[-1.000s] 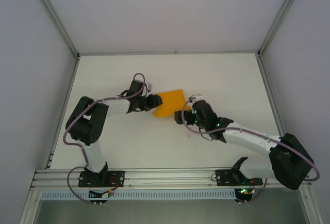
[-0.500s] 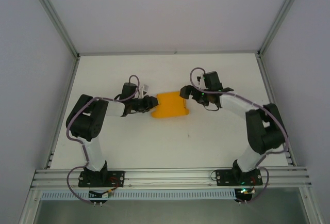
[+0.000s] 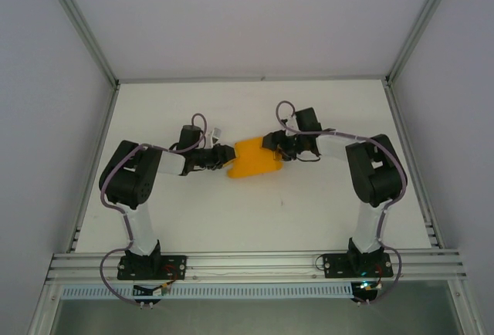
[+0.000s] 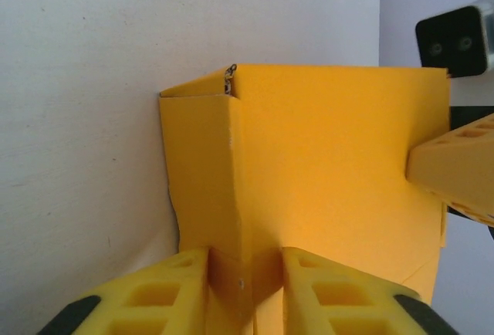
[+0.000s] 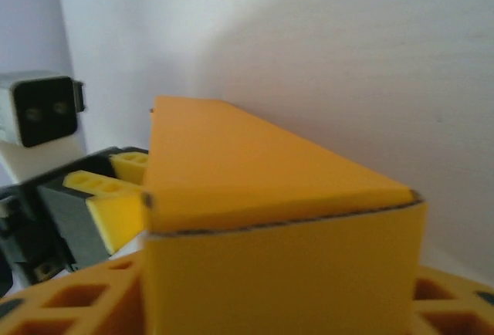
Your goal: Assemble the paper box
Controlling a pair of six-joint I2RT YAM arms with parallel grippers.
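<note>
**White table scene: second gripper closes in on the half-formed paper box**

White table (image 3: 193, 211) and pale enclosure walls frame both arms, which now meet at the orange-yellow paper box (image 3: 255, 161) between the two grippers. A second earlier the right arm reached in low from the near side with its jaws wide apart, just beside the box's near corner. It has since shifted slightly to the box's right end. The right gripper (image 3: 272, 143) has narrowed to roughly half its spread around the end of the box facing it. In the right wrist view its fingers (image 5: 69, 308) lie against both sides of that end, which reads as a grip, though how firm it is cannot be told.

The left gripper (image 3: 225, 156) has kept its place at the opposite end. Its jaws are drawn close together, pinching a folded corner seam of the card directly in front of it.

The box has turned slightly between the grippers over that second and already stands as a hollow form rather than a flat sheet. With both ends held, the arms look placed to square the walls or work the remaining flaps.
</note>
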